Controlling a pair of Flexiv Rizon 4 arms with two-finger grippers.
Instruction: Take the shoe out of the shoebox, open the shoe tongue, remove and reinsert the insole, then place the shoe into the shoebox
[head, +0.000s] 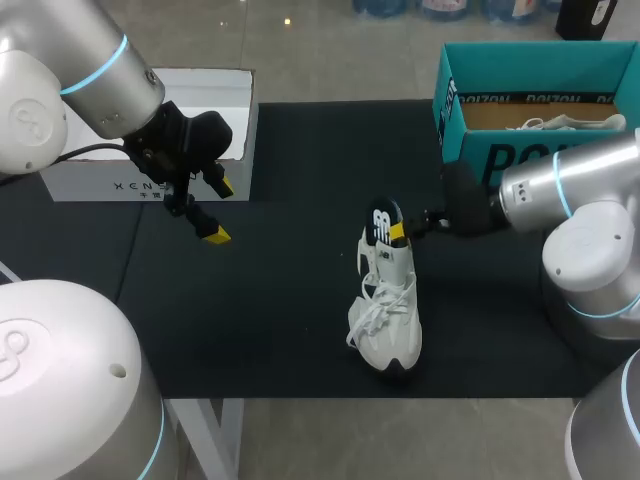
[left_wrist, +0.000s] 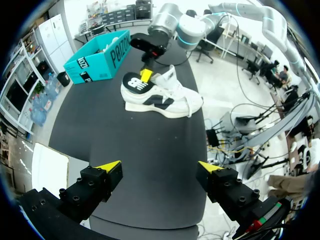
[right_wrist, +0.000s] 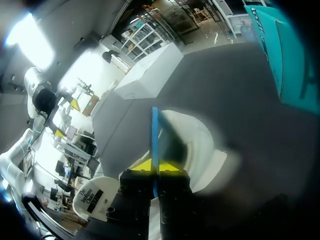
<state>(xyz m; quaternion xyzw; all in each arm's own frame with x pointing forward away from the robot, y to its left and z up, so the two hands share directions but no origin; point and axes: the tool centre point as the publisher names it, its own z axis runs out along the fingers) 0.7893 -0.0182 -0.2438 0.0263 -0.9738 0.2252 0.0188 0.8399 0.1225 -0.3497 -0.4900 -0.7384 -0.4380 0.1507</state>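
Toe of the shoe (head: 388, 310) lies nearest the robot's edge of the black mat (head: 280, 330) and the heel lies farthest. Its long axis therefore runs almost straight away from the robot. The shoe stands upright on its sole with loose laces across the top.

At the heel end the insole (head: 381, 222) rises out of the opening, its dark printed heel part showing above the collar. The right gripper (head: 400, 233) meets it there, coming in from the right, across the shoe's length rather than along it. In the right wrist view the two yellow tips stand pressed together on a thin blue edge that I take to be the insole seen edge-on — clamped on it, with the pale inside of the shoe just ahead.

The left gripper (head: 220, 210) hangs over the mat well apart to the shoe's left, its fingers spread wide and holding nothing. In its own view the shoe lies side-on, far ahead of the fingers. The right arm is plainly the nearer, and whatever comes next with the insole is most likely its job. Nothing is steadying the shoe, so it could tip or slide.

Farther back stands the teal shoebox (head: 470, 150) on the right with a second shoe (head: 565, 123) inside, and a white box (head: 100, 180) on the left.

Counted — one shoe on the mat, one in the box, one insole, two boxes.
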